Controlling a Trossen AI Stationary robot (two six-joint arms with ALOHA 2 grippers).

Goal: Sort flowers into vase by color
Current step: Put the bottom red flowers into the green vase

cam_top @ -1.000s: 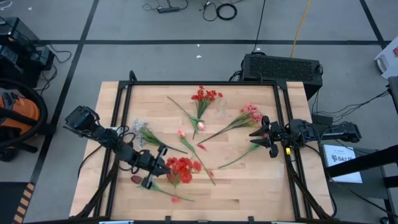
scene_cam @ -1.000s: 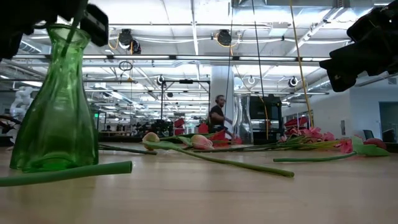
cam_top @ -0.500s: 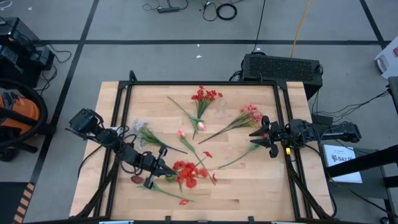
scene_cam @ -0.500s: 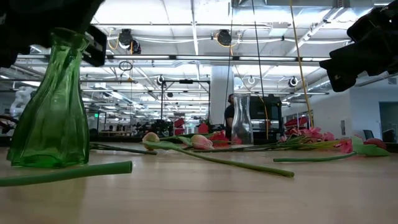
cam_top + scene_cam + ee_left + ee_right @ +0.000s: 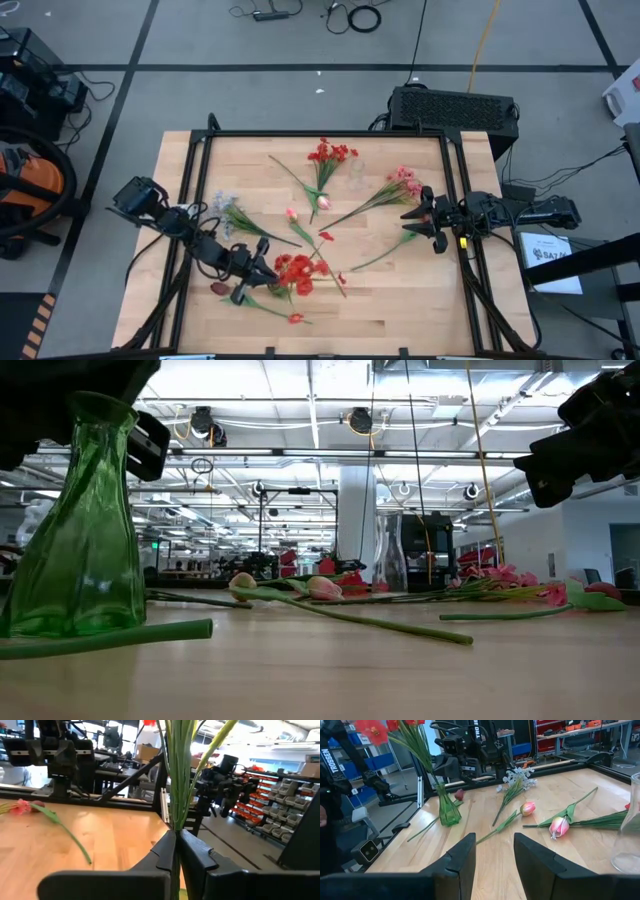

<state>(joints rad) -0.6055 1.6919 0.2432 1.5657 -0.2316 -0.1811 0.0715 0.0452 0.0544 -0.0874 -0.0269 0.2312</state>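
My left gripper (image 5: 255,275) is shut on the green stalks of a red flower bunch (image 5: 295,272) at the table's near left. The stalks run down into a green glass vase (image 5: 75,530), which also shows in the right wrist view (image 5: 448,804). The vase stands on the table and leans a little. My right gripper (image 5: 428,226) is open and empty near the table's right edge. On the wood lie another red bunch (image 5: 330,155), pink blooms (image 5: 405,180), pink tulips (image 5: 322,203), a bluish-white sprig (image 5: 225,203) and a maroon bud (image 5: 218,288). My left gripper pinches several green stalks (image 5: 175,820) of the red bunch between its two fingers, below the blossoms. The fingers lie about level, pointing toward the table's right, across the stalks. The stalks stand nearly upright, with the blossoms (image 5: 375,730) above and their lower ends in the green vase.
A clear glass vase (image 5: 357,172) stands at the far middle, also seen in the right wrist view (image 5: 627,830). A loose green stem (image 5: 100,638) lies on the table in front of the green vase. A black frame (image 5: 320,133) edges the table.
My left gripper has stayed shut on the stalks and the red bunch has swung a little above the vase. The green vase's base has shifted toward the table's left while its rim moved less, so it now leans.
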